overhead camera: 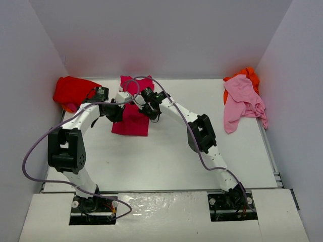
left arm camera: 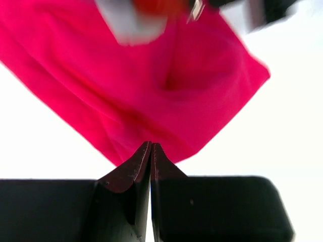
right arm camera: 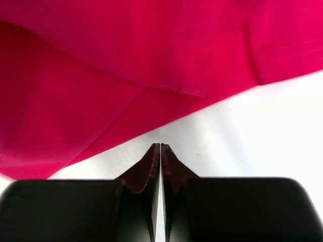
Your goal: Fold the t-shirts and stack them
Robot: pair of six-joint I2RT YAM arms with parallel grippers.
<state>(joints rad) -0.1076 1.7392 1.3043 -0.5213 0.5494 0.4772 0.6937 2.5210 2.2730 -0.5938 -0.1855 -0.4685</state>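
The crimson-magenta t-shirt (overhead camera: 132,125) lies folded at the middle back of the table. My left gripper (overhead camera: 117,112) is at its left edge and my right gripper (overhead camera: 152,112) at its right edge. In the left wrist view the shirt (left arm camera: 151,85) fills the upper frame, and the left gripper (left arm camera: 151,145) is shut with its tips just over the shirt's near corner, no cloth between them. In the right wrist view the right gripper (right arm camera: 160,146) is shut over bare table, just short of the shirt's edge (right arm camera: 101,91). The bright red t-shirt (overhead camera: 73,91) sits bunched at the far left. The pale pink t-shirt (overhead camera: 243,103) lies over the orange one (overhead camera: 249,75) at the far right.
White walls close in the table at the back and both sides. A purple cable (overhead camera: 35,151) loops from the left arm past the table's left edge and another runs along the right arm (overhead camera: 202,132). The table's front edge (overhead camera: 161,190) lies just ahead of the arm bases.
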